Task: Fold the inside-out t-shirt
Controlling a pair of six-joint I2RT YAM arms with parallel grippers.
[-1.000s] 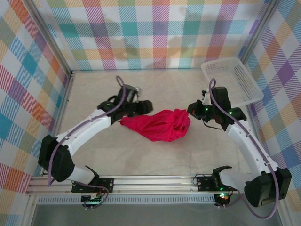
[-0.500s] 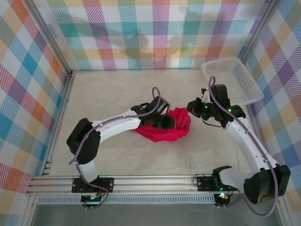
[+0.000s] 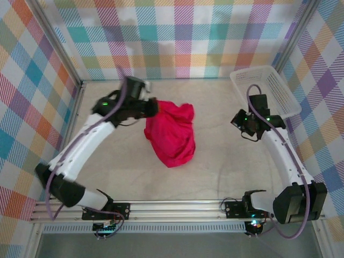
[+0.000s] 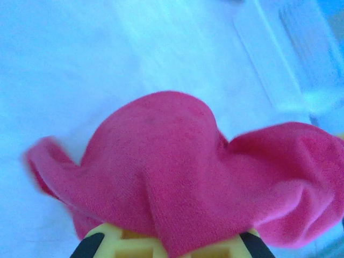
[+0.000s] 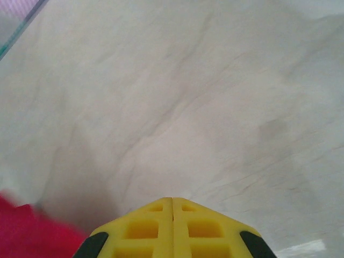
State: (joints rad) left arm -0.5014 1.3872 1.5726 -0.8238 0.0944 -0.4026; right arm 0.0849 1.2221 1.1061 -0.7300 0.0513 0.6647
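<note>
- The table carries everything; the bare stretch to the right of the cloth is where a spread-out shirt could go.
- The inside-out t-shirt sits left of the table's middle as a bunched crimson bundle, not laid flat. Its long axis runs from the far edge toward the arm bases, with the wider end far and a narrow tip near.
- The white mesh basket is in the far right corner, well apart from the cloth.
- The left gripper is clamped on the bundle's far left corner. In the left wrist view the fabric drapes over the yellow fingers. The rest of the shirt trails from this claw toward the near right.
- The right gripper has its fingers pressed together on nothing, over bare table. The shirt lies well off to its left, so the left arm is by far the nearer.
- Judgement: unfolding needs a second corner pinched, and the right arm must cross that gap first.
</note>
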